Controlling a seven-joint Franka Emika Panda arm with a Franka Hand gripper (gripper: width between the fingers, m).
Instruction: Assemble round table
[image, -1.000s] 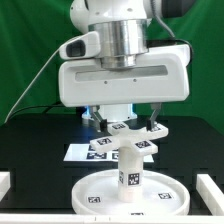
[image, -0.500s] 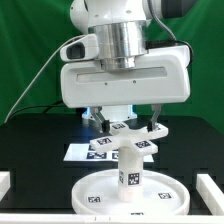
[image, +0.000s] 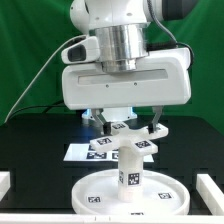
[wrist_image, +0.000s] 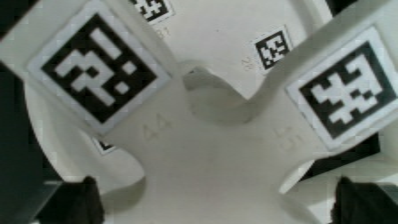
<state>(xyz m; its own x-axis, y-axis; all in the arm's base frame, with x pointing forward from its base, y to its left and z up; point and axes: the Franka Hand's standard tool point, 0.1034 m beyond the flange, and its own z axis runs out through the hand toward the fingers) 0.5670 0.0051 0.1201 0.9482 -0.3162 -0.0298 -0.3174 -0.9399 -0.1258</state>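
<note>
The round table's parts stand stacked in the exterior view. The large rimmed disc (image: 95, 200) lies flat on the black table, and the thick leg (image: 130, 175) stands upright at its centre. The cross-shaped foot piece (image: 130, 145) sits on top of the leg. My gripper (image: 128, 128) hangs straight above the foot piece, open, with a dark finger on either side of it. In the wrist view the tagged foot piece (wrist_image: 196, 130) fills the picture. Its near arm runs between the two fingertips (wrist_image: 71, 200) of my gripper (wrist_image: 217, 202), which do not visibly press on it.
The marker board (image: 82, 153) lies flat behind the disc. White rails sit at the table's front left (image: 5, 185) and front right (image: 212, 187). A green curtain closes the back, and a cable hangs at the exterior view's left.
The wrist housing has shifted very slightly in the exterior view. The fingers have moved slightly too; the foot piece, leg and disc stay where they were.
</note>
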